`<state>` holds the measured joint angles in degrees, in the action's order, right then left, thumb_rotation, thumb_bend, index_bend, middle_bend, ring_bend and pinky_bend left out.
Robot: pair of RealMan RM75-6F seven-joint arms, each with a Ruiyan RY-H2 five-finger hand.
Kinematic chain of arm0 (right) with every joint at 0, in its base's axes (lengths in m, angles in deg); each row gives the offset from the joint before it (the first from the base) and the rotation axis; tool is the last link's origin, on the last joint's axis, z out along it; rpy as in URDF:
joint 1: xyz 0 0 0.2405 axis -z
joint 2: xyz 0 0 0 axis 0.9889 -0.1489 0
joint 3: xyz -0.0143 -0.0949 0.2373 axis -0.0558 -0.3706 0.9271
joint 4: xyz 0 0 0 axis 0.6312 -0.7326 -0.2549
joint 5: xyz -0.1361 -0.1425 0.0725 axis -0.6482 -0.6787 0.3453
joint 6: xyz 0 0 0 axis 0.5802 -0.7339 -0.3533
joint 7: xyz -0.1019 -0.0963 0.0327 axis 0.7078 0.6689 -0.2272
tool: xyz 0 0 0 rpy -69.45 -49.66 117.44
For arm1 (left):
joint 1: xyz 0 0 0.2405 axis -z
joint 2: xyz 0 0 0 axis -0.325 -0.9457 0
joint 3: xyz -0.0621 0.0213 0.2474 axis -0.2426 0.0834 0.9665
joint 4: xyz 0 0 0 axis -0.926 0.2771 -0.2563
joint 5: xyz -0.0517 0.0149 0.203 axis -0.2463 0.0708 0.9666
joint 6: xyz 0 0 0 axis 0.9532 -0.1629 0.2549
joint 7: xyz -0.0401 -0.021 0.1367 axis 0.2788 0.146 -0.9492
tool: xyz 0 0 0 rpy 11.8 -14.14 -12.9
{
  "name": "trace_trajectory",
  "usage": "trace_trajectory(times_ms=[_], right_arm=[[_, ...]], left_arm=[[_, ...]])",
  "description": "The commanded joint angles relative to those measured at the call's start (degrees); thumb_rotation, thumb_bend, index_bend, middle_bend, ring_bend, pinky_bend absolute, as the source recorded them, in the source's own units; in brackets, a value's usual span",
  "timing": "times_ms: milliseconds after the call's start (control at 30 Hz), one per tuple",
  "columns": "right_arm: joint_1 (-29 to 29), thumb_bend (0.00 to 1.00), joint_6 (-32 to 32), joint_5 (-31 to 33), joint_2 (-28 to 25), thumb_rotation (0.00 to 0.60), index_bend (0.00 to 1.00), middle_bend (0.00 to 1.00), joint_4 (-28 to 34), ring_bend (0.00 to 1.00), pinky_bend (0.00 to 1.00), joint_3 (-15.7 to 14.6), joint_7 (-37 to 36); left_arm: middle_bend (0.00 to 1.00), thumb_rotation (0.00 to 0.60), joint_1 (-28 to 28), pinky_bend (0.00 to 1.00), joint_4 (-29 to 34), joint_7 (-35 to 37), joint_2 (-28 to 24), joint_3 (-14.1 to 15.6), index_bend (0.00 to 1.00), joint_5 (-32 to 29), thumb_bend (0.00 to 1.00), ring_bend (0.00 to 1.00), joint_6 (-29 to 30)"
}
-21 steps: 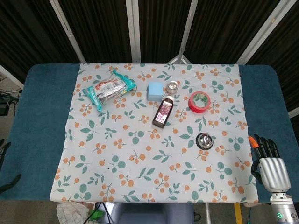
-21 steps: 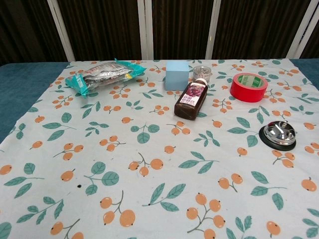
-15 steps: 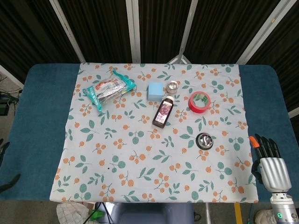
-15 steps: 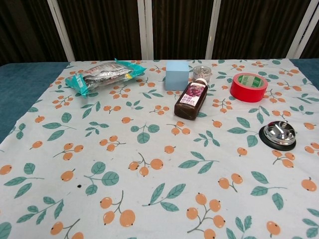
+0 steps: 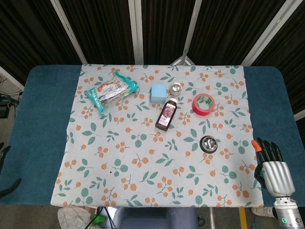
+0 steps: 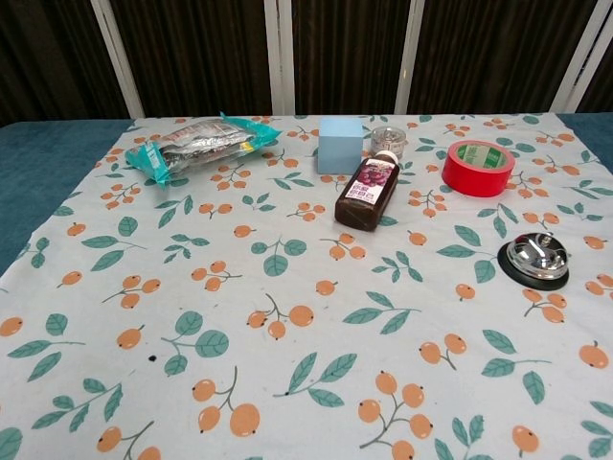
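Right hand [image 5: 272, 168] sits at the near right corner of the table [image 5: 43, 124], just off the edge of the floral cloth [image 5: 143, 162], palm down, fingers stretched forward and slightly apart, holding nothing. Only the head view catches it. Left hand is out of the chest view, though its dark fingers show at the far left edge of the head view.

Taking the bell [image 5: 208, 143] as the marker: that chrome bell on its black base is the nearest thing to the right hand, lying to the left of the fingertips, clear of them with cloth between. In the chest view the bell [image 6: 535, 259] sits by the right edge.

Beyond the bell, a little further back, the red tape roll [image 5: 203, 104] lies flat, apart from it. Left of the bell and further back, the dark bottle [image 5: 166, 114] lies on its side, cap pointing away. Just past the cap, a small clear jar [image 5: 176, 88] stands, and beside that, further left, a pale blue block [image 5: 158, 92], close to the jar; whether they touch I cannot tell.

Far left and back from the bell, well apart from everything, the teal snack bag [image 5: 111, 91] lies slantwise near the cloth's far left corner
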<state>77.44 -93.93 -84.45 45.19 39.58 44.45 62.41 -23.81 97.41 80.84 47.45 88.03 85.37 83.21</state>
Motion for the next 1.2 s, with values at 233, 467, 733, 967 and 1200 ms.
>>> trace_trajectory(times_ms=[233,467,733,967,1200], right_arm=[[-2.8,0.93,3.5,-2.6,2.5,0.6,0.02,0.0,-1.2,0.0,0.0,-0.7,1.0],[-6.8,1.0,8.8,-0.6,5.7,0.6,0.02,0.0,-1.6,0.0,0.0,1.5,2.4],[-12.3,1.0,15.8,3.1,10.9,0.6,0.02,0.0,-5.1,0.0,0.0,4.6,1.3],[-15.6,1.0,20.2,6.3,15.6,0.6,0.02,0.0,-9.4,0.0,0.0,6.1,0.0],[-17.6,1.0,23.0,8.1,20.2,0.6,0.02,0.0,-14.6,0.0,0.0,6.3,-2.4]], left_arm=[[0.0,0.6,-0.1,0.09,0.3,-1.2,0.2,0.1,0.07,-0.2,0.29,0.0,-0.2],[0.0,0.6,0.0,0.09,0.3,-0.7,0.0,0.0,0.07,-0.5,0.29,0.0,-0.5],[0.0,0.6,0.3,0.09,0.4,-0.4,-0.1,-0.1,0.07,-0.7,0.29,0.0,-0.9],[0.0,0.6,0.2,0.09,0.5,-0.3,-0.2,-0.2,0.07,-1.0,0.29,0.0,-0.9],[0.0,0.6,0.2,0.09,0.5,0.3,-0.5,-0.3,0.07,-1.2,0.29,0.0,-0.7]])
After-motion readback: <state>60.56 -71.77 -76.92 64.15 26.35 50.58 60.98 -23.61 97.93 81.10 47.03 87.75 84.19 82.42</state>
